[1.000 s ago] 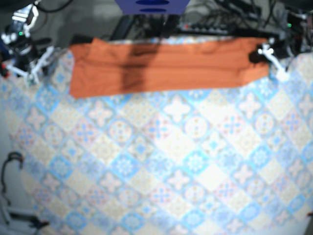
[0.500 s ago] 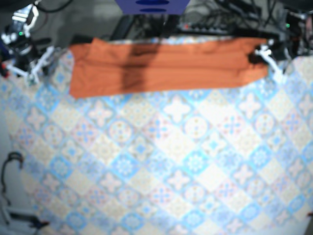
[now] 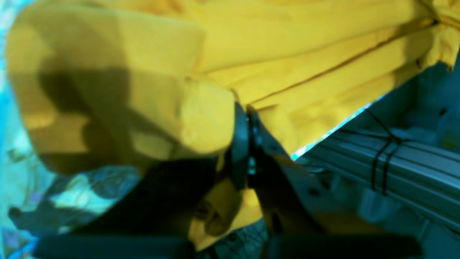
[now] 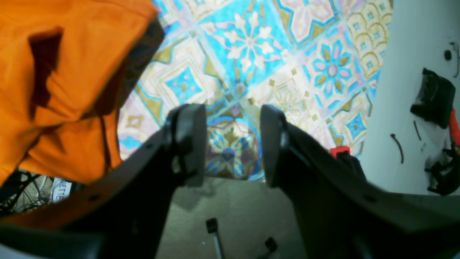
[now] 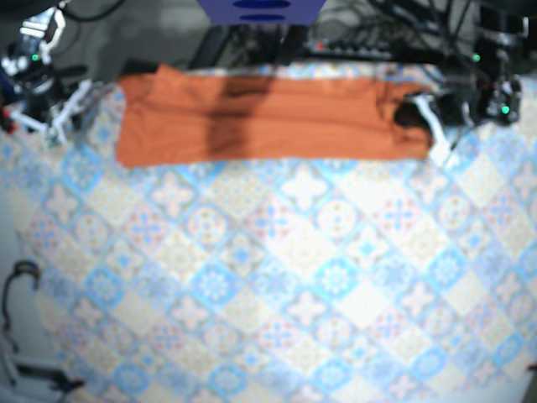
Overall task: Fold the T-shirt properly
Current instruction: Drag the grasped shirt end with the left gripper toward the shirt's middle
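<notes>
Left wrist: T-shirt [image 3: 287, 54] between jaws (tight)

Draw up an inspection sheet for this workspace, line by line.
Surface: patterned tablecloth, lying flat.
Job's things: orange T-shirt, a long folded strip along the far edge.
Clutter: nothing seen.
Grippers: left gripper shut on one end of the T-shirt; right gripper open beside the other end, holding nothing.
Cables: cables bunched behind the far edge; a cable loop off the table's side.
Surroundings: blue object beyond the far edge.
</notes>
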You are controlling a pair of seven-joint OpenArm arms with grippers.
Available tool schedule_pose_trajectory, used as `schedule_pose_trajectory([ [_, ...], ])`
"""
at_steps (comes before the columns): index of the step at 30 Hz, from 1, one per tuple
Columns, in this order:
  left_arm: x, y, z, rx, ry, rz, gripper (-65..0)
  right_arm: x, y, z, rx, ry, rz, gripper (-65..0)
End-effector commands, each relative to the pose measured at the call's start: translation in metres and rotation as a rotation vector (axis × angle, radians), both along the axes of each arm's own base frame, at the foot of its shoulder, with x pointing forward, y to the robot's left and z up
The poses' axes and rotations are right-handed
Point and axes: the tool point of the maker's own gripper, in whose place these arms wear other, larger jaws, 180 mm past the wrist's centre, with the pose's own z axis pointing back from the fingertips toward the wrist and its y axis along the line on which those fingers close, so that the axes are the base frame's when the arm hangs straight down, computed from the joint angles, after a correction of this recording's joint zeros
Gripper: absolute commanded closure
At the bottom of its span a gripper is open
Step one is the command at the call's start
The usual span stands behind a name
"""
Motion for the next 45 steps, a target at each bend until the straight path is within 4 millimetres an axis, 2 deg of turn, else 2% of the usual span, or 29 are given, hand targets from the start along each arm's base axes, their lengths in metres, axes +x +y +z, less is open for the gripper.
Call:
schedule_pose_trajectory([
  [1,0.014,-0.003,0.013,-0.009,-0.053,-0.015,0.0,0.007,-0.004,0.012,-0.019,-0.039,0.009,-24.5],
  [9,0.039,-0.059,0.021,-0.054,-0.092,-0.181,0.0,0.002,-0.032,0.029,-0.070,-0.071,-0.058,-24.5],
  [13,0.049,-0.089,0.026,-0.083,-0.112,-0.265,0.0,0.001,-0.040,0.034,-0.085,-0.081,-0.077,-24.5],
  [16,0.054,-0.108,0.027,-0.095,-0.114,-0.305,0.0,0.001,-0.040,0.034,-0.085,-0.081,-0.077,-24.5],
  [18,0.057,-0.132,0.030,-0.120,-0.115,-0.337,0.0,0.000,-0.040,0.034,-0.084,-0.081,-0.078,-24.5],
  [25,0.053,-0.186,0.035,-0.187,-0.123,-0.444,0.0,-0.001,-0.035,0.031,-0.064,-0.085,-0.093,-24.5],
  [30,0.052,-0.205,0.033,-0.208,-0.111,-0.476,0.0,-0.001,-0.035,0.031,-0.064,-0.085,-0.093,-24.5],
  [36,0.051,-0.225,0.039,-0.227,-0.125,-0.528,0.0,-0.008,-0.045,0.034,-0.067,-0.099,-0.150,-24.5],
  [45,0.053,-0.251,0.039,-0.219,-0.151,-0.565,0.0,-0.009,-0.045,0.033,-0.067,-0.098,-0.152,-24.5],
])
